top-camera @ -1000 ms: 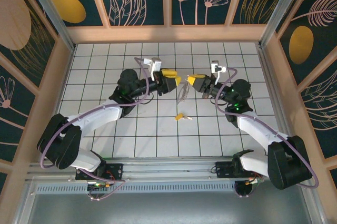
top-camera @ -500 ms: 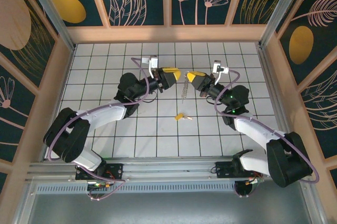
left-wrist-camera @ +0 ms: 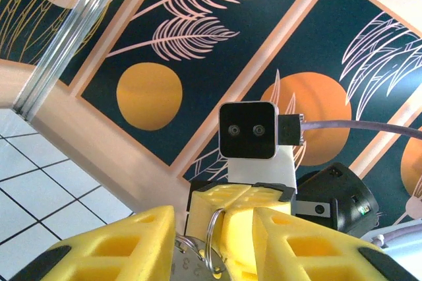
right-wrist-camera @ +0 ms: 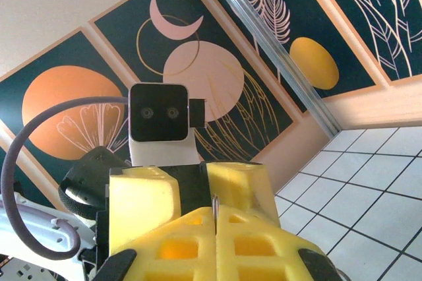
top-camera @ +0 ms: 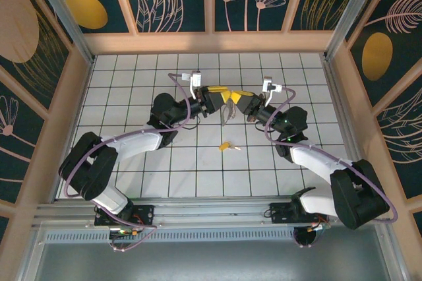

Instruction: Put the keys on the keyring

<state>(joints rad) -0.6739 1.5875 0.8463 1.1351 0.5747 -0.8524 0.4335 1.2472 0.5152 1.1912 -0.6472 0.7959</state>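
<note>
Top view: the left tool [top-camera: 223, 95] and right tool [top-camera: 239, 98] meet tip to tip above the tiled surface [top-camera: 132, 90], over its far half. The left tool is at 9 o'clock of the meeting point and the right tool at 3 o'clock. The keyring [top-camera: 229, 112] hangs just at 6 o'clock of the tips, between them, with small silvery keys dangling off it, too small here to count. Right tool: closed. The right wrist view shows its yellow pads pressed together with a thin metal edge standing out of the seam. The left wrist view shows the ring's top running into those same tips, so it grips the keyring. Left tool: the fingers [left-wrist-camera: 125, 245] stand apart with the ring upright in the gap. A round silvery key head with a stamped digit sits by the inner face of the 9 o'clock finger. The lower part is cut off by the frame edge, so I cannot tell whether this tool pinches anything. One yellow-headed key [top-camera: 227, 145] lies flat on the surface at 6 o'clock of the keyring, well apart from both tools.
</note>
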